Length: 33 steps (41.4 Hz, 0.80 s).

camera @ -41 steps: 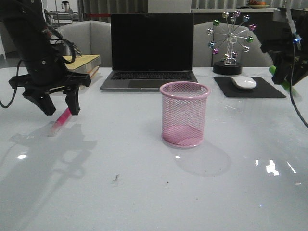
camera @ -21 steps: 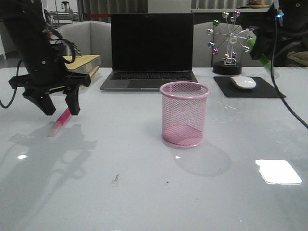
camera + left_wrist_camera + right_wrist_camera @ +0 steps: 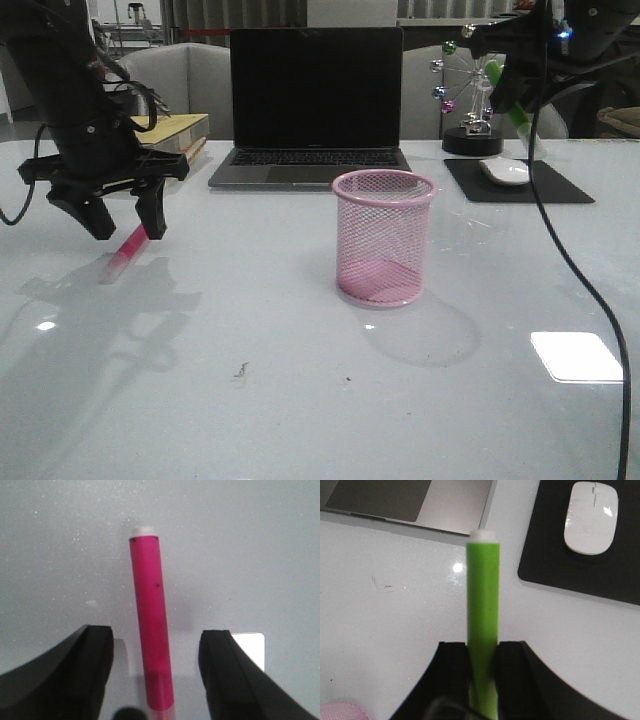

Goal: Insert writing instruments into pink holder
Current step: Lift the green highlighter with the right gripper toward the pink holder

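Note:
The pink mesh holder (image 3: 384, 238) stands upright at the table's middle; a corner of it shows as the pink holder (image 3: 337, 712) in the right wrist view. A magenta marker (image 3: 128, 247) lies flat on the table at the left, seen lengthwise as the magenta marker (image 3: 151, 630). My left gripper (image 3: 120, 222) hangs just over it, open, one finger on each side of the barrel without touching. High at the back right, my right gripper (image 3: 512, 98) is shut on the green marker (image 3: 483, 615), which slants downward as the green marker (image 3: 517, 122) in front of the ferris-wheel ornament.
A laptop (image 3: 315, 105) stands open at the back centre. Behind the left arm lie stacked books (image 3: 175, 132). A ferris-wheel ornament (image 3: 478, 90) and a white mouse (image 3: 506, 171) on a black pad (image 3: 515, 182) sit at the back right. A cable (image 3: 575, 290) trails from the right arm.
My right arm has carried the green marker up and leftward, from the right edge to above the mouse pad. The left gripper and magenta marker have stayed put.

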Motion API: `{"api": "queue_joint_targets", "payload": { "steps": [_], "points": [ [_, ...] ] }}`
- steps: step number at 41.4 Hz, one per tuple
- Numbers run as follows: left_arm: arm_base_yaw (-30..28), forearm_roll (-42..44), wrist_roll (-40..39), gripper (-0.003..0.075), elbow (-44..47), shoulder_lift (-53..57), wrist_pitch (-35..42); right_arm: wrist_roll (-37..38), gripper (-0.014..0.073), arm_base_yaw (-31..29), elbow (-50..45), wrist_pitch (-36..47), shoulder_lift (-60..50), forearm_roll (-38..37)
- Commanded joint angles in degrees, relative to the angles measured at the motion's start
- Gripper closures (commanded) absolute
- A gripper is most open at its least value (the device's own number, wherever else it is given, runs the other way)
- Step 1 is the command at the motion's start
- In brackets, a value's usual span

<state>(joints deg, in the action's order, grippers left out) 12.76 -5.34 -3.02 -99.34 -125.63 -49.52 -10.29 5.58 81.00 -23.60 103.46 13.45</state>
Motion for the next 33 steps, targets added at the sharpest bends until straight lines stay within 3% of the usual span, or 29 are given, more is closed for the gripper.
{"api": "queue_joint_targets", "payload": {
  "steps": [1, 18, 33],
  "points": [
    [-0.10, -0.51, -0.51, 0.0274, -1.81, 3.55, 0.87, -0.71, 0.0541, 0.38, -2.34, 7.89, -5.63, 0.78],
    [-0.10, -0.51, -0.51, 0.0274, -1.81, 3.55, 0.41, -0.71, 0.0541, 2.60, -16.34, 23.10, -13.14, 0.78],
    [-0.10, -0.51, -0.51, 0.0274, -1.81, 3.55, 0.21, -0.71, 0.0541, 7.44, -19.45, 29.76, -16.35, 0.78]
  ]
}}
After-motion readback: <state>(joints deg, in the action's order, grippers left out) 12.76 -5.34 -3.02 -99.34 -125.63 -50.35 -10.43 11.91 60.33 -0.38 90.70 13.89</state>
